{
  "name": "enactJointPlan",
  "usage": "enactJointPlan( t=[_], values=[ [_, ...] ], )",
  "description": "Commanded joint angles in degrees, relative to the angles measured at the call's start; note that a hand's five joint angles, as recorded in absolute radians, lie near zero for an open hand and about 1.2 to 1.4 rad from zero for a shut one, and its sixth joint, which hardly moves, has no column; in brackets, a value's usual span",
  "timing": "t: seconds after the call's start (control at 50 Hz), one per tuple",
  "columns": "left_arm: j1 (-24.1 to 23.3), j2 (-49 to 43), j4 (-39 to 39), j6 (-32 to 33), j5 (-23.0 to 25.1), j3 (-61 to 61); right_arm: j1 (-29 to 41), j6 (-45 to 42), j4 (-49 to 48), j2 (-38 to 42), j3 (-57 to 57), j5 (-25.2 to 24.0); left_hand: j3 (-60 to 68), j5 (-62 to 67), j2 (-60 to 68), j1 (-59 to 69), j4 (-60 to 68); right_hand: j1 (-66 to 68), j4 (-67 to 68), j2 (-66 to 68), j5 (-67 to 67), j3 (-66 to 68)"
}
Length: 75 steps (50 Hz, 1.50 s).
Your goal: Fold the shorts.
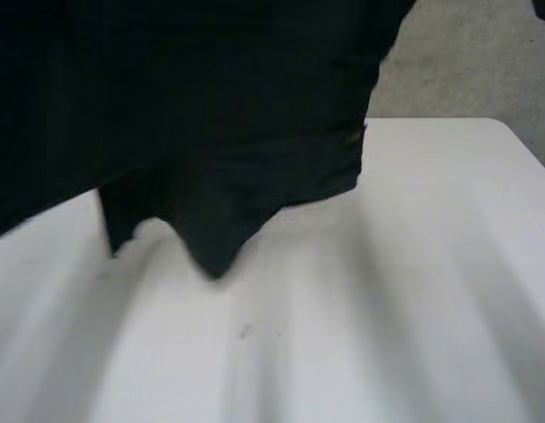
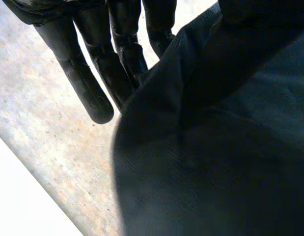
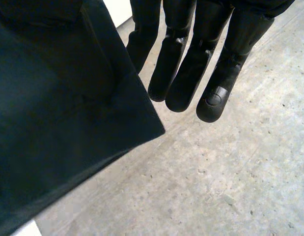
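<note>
Above the counter's [image 1: 413, 308] far edge, dark shorts [image 1: 210, 115] hang lifted, hems dangling. Wrist views add the left hand [image 2: 82, 81] and right hand [image 3: 191, 64], straight fingers pinching cloth, above grey floor [image 3: 215, 172].

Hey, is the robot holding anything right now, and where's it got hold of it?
The black shorts hang above the table, beside the left hand and right hand; where they are gripped cannot be told.

On my feeds I see the shorts [image 1: 210, 106] plain black, the tabletop [image 1: 386, 308] flat white, the floor [image 3: 230, 172] mottled grey flecked with tan patches and dark specks, and the left hand [image 2: 117, 54] and right hand [image 3: 191, 73] both glossy black.
</note>
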Motion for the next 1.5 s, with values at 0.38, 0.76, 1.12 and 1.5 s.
enactJointPlan(
  t=[0.38, 0.76, 1.12, 1.5],
  values=[
    [-1.3, -18.7, 5.3, -0.5, 1.1, -5.0, -3.7, 0.0, 3.5, 5.9, 8.6, -0.2, 12.0, 14.8, 11.5, 14.7, 11.0, 23.3, 11.7, 12.4, 14.2, 11.9],
    [-1.4, -65.9, 25.9, 0.5, 0.1, 29.3, -4.9, -5.7, -26.0, 46.6, -10.2, 7.9, -58.0, -55.2, -58.5, -55.3, -59.0, -21.8, -33.4, -32.7, -30.9, -33.2],
    [-5.2, -54.6, 3.2, -1.4, -17.6, 23.5, -8.0, -3.7, -3.9, 27.7, 8.4, 1.9, -57.1, -54.3, -57.6, -54.4, -58.1, -46.7, -58.3, -57.6, -55.8, -58.1],
    [-3.5, -11.5, 20.7, -23.0, 1.3, -50.4, -13.9, -3.6, -17.9, 15.2, 53.4, -12.8, -51.1, -48.3, -51.6, -48.3, -52.1, -39.9, -51.5, -50.8, -49.0, -51.3]
  ],
)
